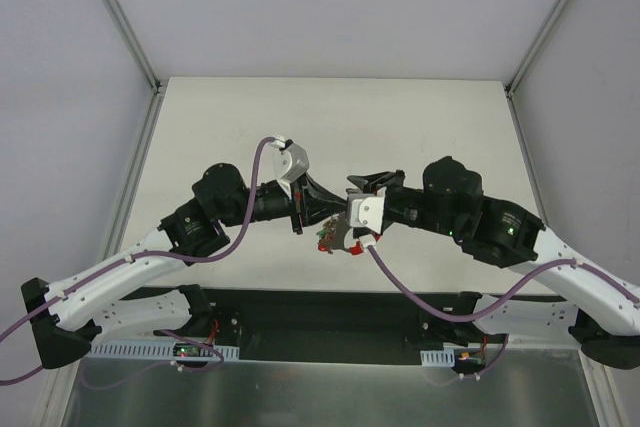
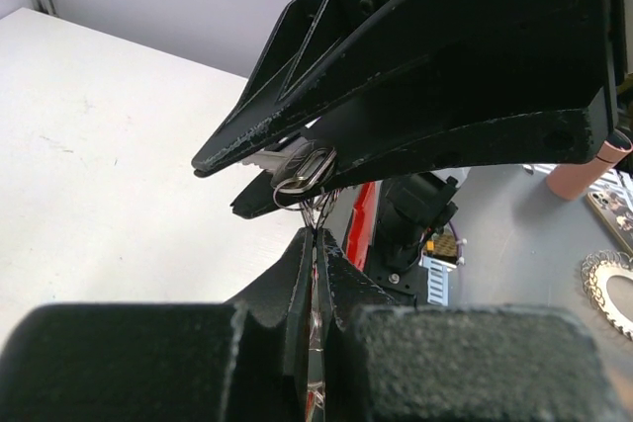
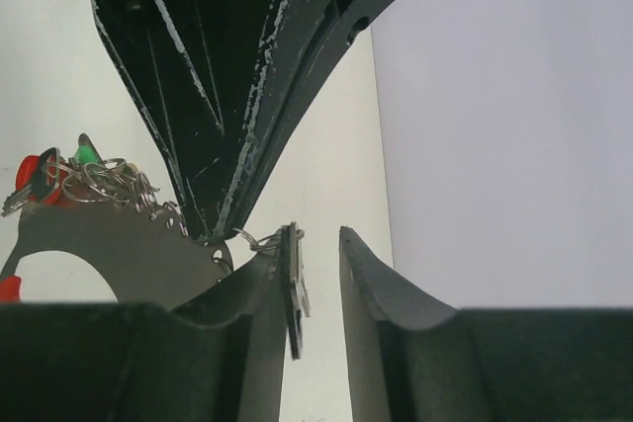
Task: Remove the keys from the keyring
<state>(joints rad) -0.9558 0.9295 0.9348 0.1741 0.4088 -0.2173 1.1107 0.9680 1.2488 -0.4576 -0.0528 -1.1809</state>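
Looking down your left wrist, you had the left end effector (image 2: pixel 316 244) clenched on the thin silvery wire loops of the keyring (image 2: pixel 318 207), its scuffed black fingers pressed together. Your right end effector (image 3: pixel 316 236) faced it tip to tip just past the keyring, released, jaws apart; one flat silvery key (image 3: pixel 295 289) lay against a single finger, a gap between it and the other. The rest of the keys (image 3: pixel 57 177), red and green plastic heads among tangled rings, bunched just beside the keyring. Both arms reached inward with elbows out, and the white matte tabletop (image 1: pixel 250 117) lay below the keyring.
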